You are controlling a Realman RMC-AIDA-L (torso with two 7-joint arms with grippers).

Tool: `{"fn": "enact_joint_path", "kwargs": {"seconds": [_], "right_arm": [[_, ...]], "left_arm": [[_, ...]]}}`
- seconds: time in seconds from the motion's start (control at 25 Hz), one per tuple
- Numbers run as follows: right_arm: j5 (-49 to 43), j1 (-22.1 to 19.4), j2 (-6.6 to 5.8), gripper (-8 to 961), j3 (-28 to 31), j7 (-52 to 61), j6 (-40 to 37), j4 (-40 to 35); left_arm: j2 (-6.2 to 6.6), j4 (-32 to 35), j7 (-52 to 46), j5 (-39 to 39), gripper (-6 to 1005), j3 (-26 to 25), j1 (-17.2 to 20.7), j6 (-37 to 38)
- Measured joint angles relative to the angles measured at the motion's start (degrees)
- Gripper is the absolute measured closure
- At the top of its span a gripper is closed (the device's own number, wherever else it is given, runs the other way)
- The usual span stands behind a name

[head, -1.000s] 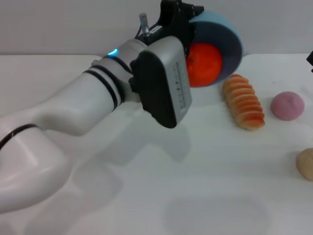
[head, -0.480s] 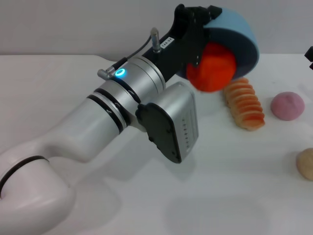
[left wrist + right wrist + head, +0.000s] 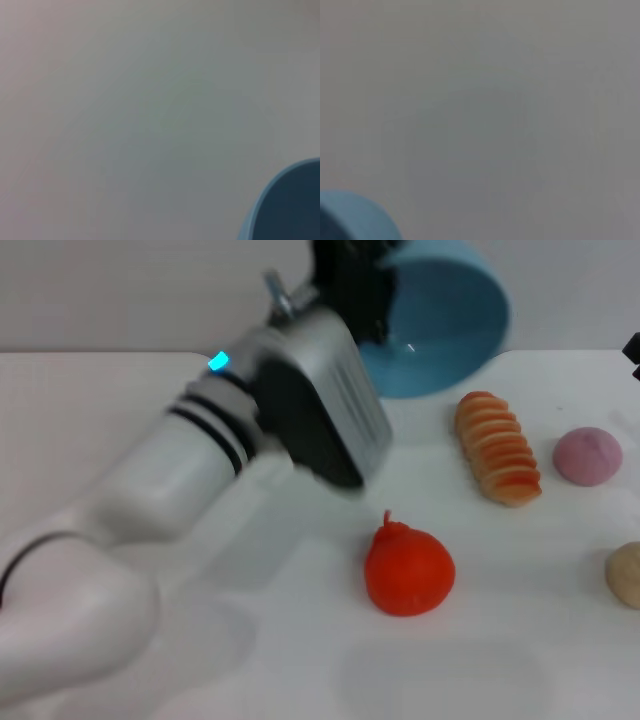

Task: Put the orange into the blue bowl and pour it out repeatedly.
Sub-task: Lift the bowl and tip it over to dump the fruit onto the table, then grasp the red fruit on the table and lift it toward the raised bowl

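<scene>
On table: orange. In left pincer: blue bowl, tipped, empty.

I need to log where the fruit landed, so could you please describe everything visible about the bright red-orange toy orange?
The bright red-orange lumpy toy orange lies on the white table, out of the light blue glossy bowl, which the left pincer holds tipped above the far side. The fruit looks matte and rubbery, with a small stem pointing up. Nothing touches it but the table; the ridged pale-orange loaf lies apart, beyond it.
</scene>
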Motion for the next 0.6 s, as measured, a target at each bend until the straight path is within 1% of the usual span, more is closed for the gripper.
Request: {"fn": "enact_joint_path", "kwargs": {"seconds": [0.08, 0.12, 0.16, 0.2, 0.24, 0.28, 0.32, 0.4, 0.44, 0.52, 0.6], "right_arm": [[-0.2, -0.3, -0.07, 247, 0.0, 1.9, 0.1, -0.5], [-0.7, -0.4, -0.29, 248, 0.0, 3.5, 0.1, -0.8], [-1.3, -0.5, -0.70, 249, 0.1, 5.6, 0.1, -1.1], [-3.5, -0.7, -1.38, 250, 0.1, 9.8, 0.1, -2.3], [-5.4, -0.8, -1.83, 250, 0.1, 12.8, 0.1, -3.4], [-7.3, -0.9, -2.10, 251, 0.2, 15.4, 0.1, -4.7], [-11.1, -1.2, -2.41, 252, 0.6, 19.5, 0.1, -7.2], [-18.2, -1.5, -2.46, 254, 2.1, 25.5, 0.1, -11.9], [-21.4, -1.5, -2.35, 254, 2.8, 27.9, 0.1, -14.0], [-28.1, -1.1, -2.06, 256, 4.3, 32.3, 0.1, -18.0], [-33.5, -0.4, -1.90, 257, 4.8, 35.9, -0.2, -21.0]], "left_arm": [[0.05, 1.3, 0.1, -10.3, 1001, -3.2, -0.8, 4.0], [0.05, 1.3, 0.1, -10.3, 1001, -3.2, -0.8, 4.0], [0.23, 2.1, 0.0, -21.1, 1001, -8.7, -1.9, 11.0], [0.40, 1.9, -0.3, -27.6, 1001, -14.4, -3.1, 19.2], [0.45, 1.6, -0.6, -29.3, 1001, -16.8, -3.6, 22.9], [0.50, 0.9, -1.5, -31.3, 1001, -20.0, -4.3, 28.3], [0.55, 0.1, -3.4, -32.3, 1000, -23.0, -5.0, 33.0], [0.76, -1.5, -8.6, -31.4, 1000, -26.9, -6.2, 39.4], [0.88, -2.6, -12.4, -29.3, 1000, -28.5, -7.2, 42.3], [1.09, -5.0, -20.7, -21.9, 1000, -32.5, -9.9, 49.9], [1.09, -6.4, -29.1, -11.9, 1001, -35.0, -12.4, 56.8]]}}
